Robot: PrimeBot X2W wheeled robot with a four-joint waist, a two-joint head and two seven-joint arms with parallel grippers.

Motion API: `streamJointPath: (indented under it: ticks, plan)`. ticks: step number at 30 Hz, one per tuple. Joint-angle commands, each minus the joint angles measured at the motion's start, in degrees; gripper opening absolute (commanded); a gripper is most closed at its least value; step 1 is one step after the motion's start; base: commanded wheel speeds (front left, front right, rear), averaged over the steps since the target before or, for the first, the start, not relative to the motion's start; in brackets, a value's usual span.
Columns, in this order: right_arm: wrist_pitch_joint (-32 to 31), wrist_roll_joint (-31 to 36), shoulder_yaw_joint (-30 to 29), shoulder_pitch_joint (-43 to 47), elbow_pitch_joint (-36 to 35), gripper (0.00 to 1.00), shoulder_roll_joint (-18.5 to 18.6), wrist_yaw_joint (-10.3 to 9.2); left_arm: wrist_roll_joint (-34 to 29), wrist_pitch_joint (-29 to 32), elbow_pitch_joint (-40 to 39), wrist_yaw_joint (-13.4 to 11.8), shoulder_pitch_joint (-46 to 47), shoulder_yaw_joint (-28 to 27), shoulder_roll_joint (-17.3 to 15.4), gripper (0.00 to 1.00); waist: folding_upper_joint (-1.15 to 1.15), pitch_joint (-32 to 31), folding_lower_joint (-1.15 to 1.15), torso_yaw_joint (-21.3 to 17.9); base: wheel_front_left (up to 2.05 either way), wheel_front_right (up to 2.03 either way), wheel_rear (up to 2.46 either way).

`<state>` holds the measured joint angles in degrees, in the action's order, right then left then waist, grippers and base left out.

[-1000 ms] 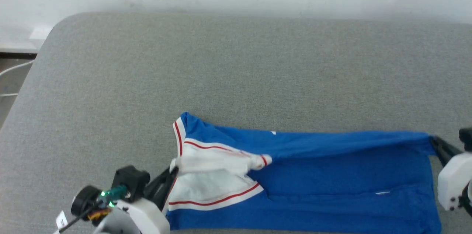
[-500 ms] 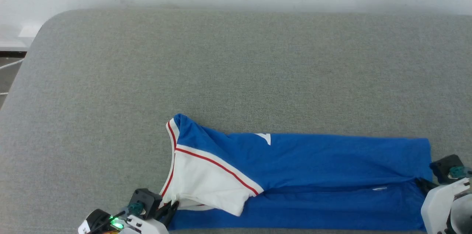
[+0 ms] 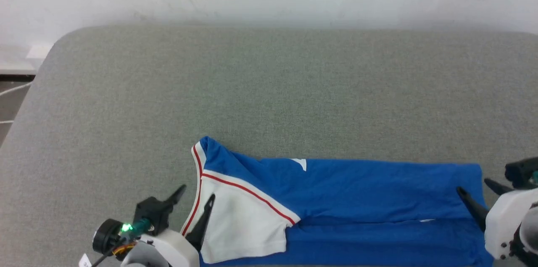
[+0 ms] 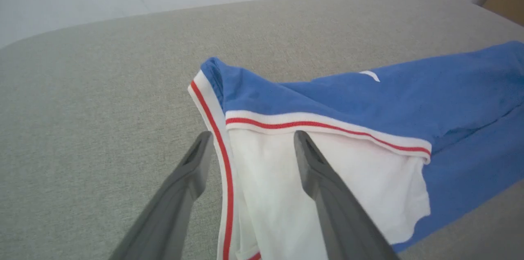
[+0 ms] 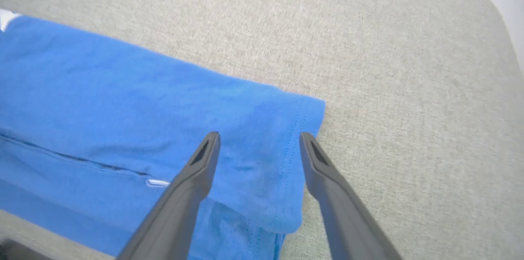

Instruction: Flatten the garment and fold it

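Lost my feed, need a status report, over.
Left gripper open astride sleeve edge. Right gripper open astride hem. Garment folded lengthwise, flat on grey pad. Nothing blocking.

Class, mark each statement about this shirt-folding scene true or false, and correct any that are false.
1. The left gripper is open at the garment's white sleeve. True.
2. The right gripper is clamped on the hem. False: its jaws stand open over the hem.
3. The garment lies on a grey surface. True.
4. The sleeve trim carries a green stripe. False: the stripe is red.
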<state>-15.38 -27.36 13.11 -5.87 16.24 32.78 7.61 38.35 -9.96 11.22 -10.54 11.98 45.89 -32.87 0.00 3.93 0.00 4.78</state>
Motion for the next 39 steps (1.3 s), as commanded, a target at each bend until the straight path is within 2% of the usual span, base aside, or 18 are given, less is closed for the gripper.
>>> streamJointPath:
  ticks: [1, 3, 7, 10, 12, 17, 22, 27, 31, 39]
  plan:
    - [-0.60, -1.55, -0.92, -0.18, -1.33, 1.00, -0.16, -0.12, 0.40, -1.12, -0.66, -1.22, -0.19, -1.13, 0.46, 1.00, 0.00, -1.34, 0.00, -0.15, 0.00, 0.00, 0.00]
    - [-1.66, -3.11, -2.89, 0.54, -3.52, 1.00, -0.58, -0.12, 1.24, -2.71, -1.86, -3.05, -1.04, -3.20, 1.24, 1.00, 0.00, -2.09, 0.00, -0.25, 0.00, 0.00, 0.00]
    - [-4.10, -2.15, -7.69, 2.90, -6.60, 1.00, -2.47, -0.12, 2.47, -4.79, -4.36, -5.75, -3.58, -9.17, 3.59, 1.00, 0.00, -2.89, 0.00, -0.35, 0.00, 0.00, 0.00]
    - [-6.25, 0.29, -12.54, 4.66, -7.55, 1.00, -6.27, -0.12, 0.00, -4.99, -7.94, -7.47, -5.85, -16.34, 6.84, 1.00, 0.00, -3.11, 0.00, -0.29, 0.00, 0.00, 0.00]
    - [-7.89, 2.60, -15.68, 5.74, -7.79, 1.00, -9.33, -0.12, -3.00, -5.01, -10.92, -7.68, -8.23, -22.15, 9.95, 1.00, 0.00, -3.09, 0.00, -0.21, 0.00, 0.00, 0.00]
    - [-11.31, 7.72, -22.56, 6.78, -8.39, 1.00, -17.71, -0.12, -14.43, -5.02, -16.16, -5.59, -13.48, -31.75, 16.47, 1.00, 0.00, -2.29, 0.00, -0.19, 0.00, 0.00, 0.00]
    - [-12.72, 13.66, -28.81, 6.04, -7.21, 1.00, -24.39, -0.12, -22.52, -5.03, -18.59, -2.06, -16.12, -36.28, 21.44, 1.00, 0.00, -0.86, 0.00, 0.45, 0.00, 0.00, 0.00]
    - [-12.86, 17.84, -33.37, 4.81, -4.28, 1.00, -27.75, -0.12, -26.03, -5.03, -18.32, 2.00, -16.40, -39.79, 25.02, 1.00, 0.00, 0.79, 0.00, 1.27, 0.00, 0.00, 0.00]
    - [-12.57, 19.00, -35.67, 3.65, -0.94, 1.00, -29.05, -0.12, -27.90, -5.03, -16.88, 4.60, -16.29, -41.48, 26.74, 1.00, 0.00, 2.17, 0.00, 2.01, 0.00, 0.00, 0.00]
    - [-14.67, 16.02, -32.82, 3.50, 4.36, 1.00, -29.80, -0.12, -29.98, -5.04, -15.09, 7.98, -15.63, -44.73, 28.70, 1.00, 0.00, 4.36, 0.00, 2.94, 0.00, 0.00, 0.00]
